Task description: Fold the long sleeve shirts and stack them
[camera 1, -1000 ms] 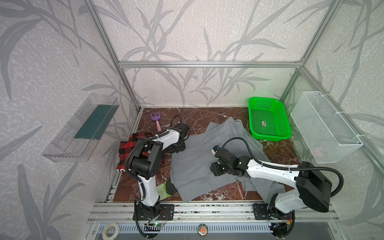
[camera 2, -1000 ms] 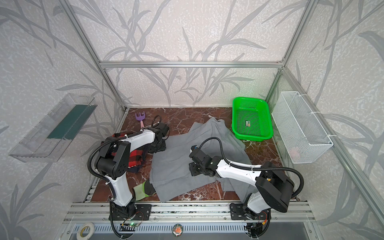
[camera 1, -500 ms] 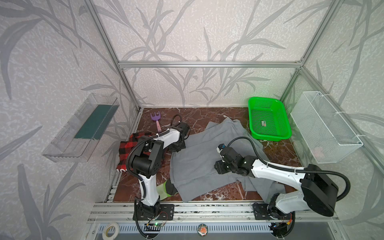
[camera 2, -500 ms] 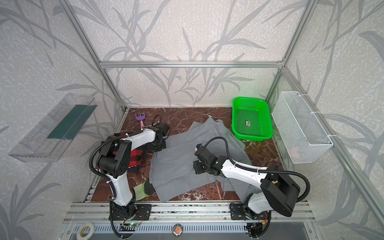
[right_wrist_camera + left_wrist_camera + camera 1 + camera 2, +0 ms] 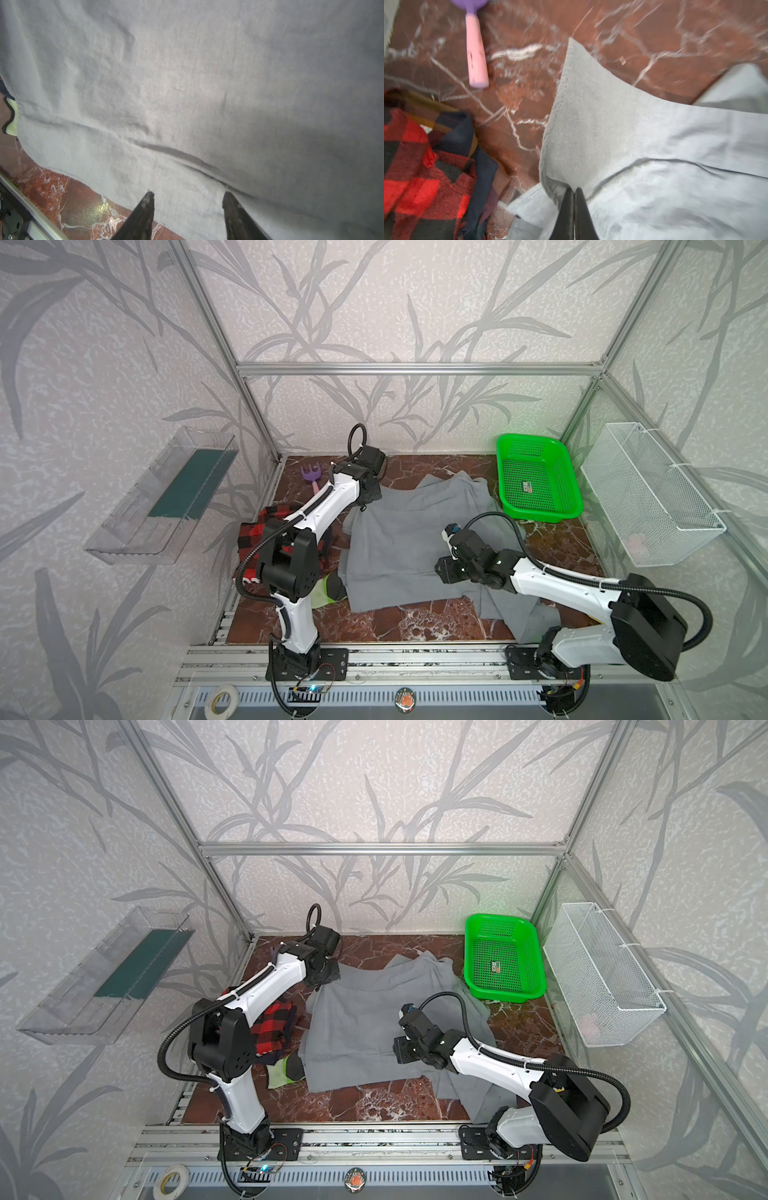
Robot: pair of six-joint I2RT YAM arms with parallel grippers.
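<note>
Far side — left gripper [image 5: 574,190] is pinching a corner of the grey shirt [image 5: 591,124], fingers pressed together; right gripper [image 5: 188,196] is hovering half-spread over it, gripping nothing.

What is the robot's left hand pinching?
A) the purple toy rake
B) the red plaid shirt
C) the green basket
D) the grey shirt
D: in the left wrist view the left gripper is shut on a raised corner of the grey shirt.
</note>
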